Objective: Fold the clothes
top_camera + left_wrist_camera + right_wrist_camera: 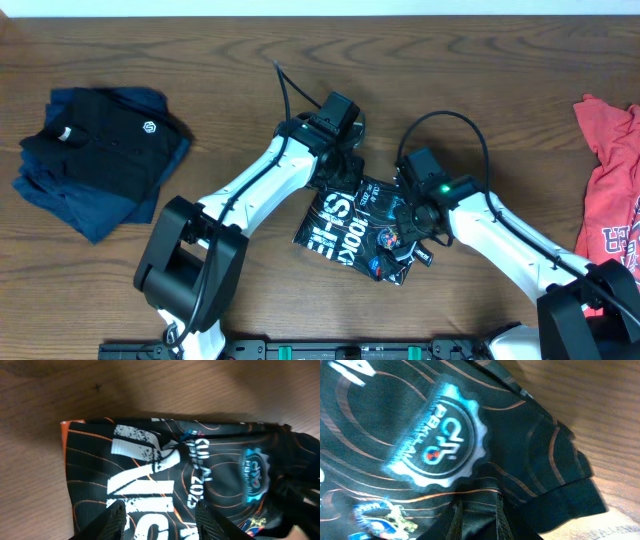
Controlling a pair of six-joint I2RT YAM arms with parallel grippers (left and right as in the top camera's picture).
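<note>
The black sports jersey with thin orange contour lines (350, 228) lay folded small on the wooden counter (250, 60), left jaws spread above it, right jaws barely parted at its edge, grip unclear; the crumpled red T-shirt (610, 170) seemingly yet to fold.

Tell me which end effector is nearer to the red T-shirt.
Right. The right end effector is on the side of the black jersey that faces the red T-shirt. The left end effector is at the jersey's opposite side, farther away.
</note>
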